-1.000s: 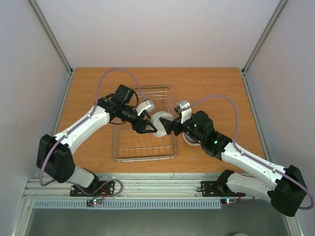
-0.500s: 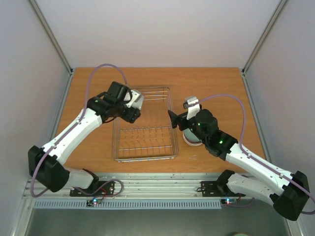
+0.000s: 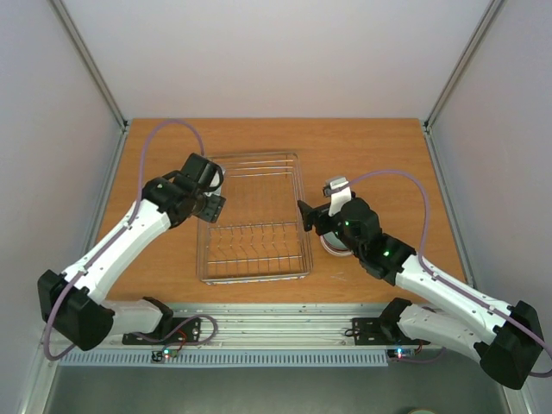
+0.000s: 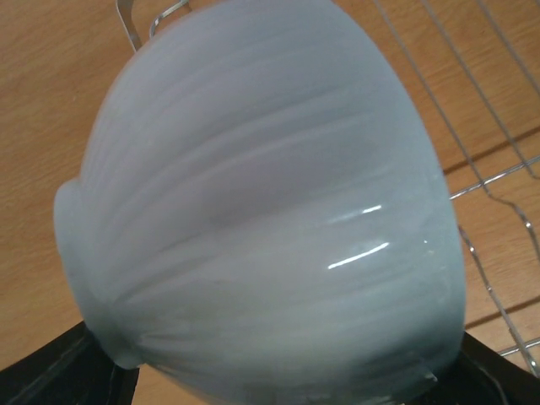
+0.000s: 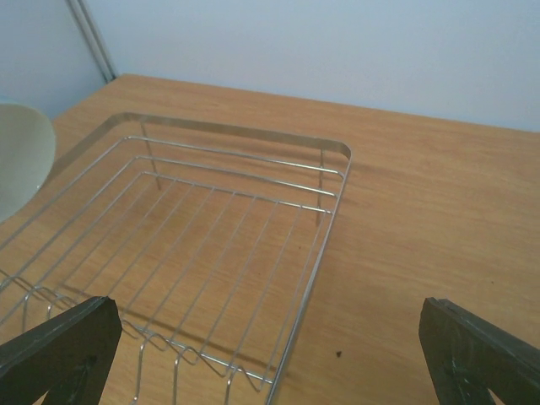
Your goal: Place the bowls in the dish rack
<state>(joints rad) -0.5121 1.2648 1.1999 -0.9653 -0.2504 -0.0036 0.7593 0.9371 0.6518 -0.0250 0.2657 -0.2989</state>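
Observation:
My left gripper (image 3: 210, 205) is shut on a white glossy bowl (image 4: 261, 211), held on its side and filling the left wrist view. In the top view the gripper hangs over the left rim of the dish rack (image 3: 259, 156), and the arm mostly hides the bowl. Rack wires (image 4: 494, 181) show beside the bowl. My right gripper (image 3: 304, 216) is open and empty just outside the rack's right rim. Its wrist view looks across the rack (image 5: 236, 133), with the bowl's pale edge (image 5: 18, 160) at the left. A stack of bowls (image 3: 331, 247) sits under the right arm, partly hidden.
The rack lies in the middle of the wooden table (image 3: 379, 155), prongs in its near half (image 3: 254, 246). Metal frame posts (image 3: 90, 73) stand at the table's back corners. A rail (image 3: 276, 323) runs along the near edge by the arm bases.
A second ago both grippers met over the rack at the white bowl. The left gripper has carried the bowl to the rack's left rim. The right gripper has drawn back right, empty.

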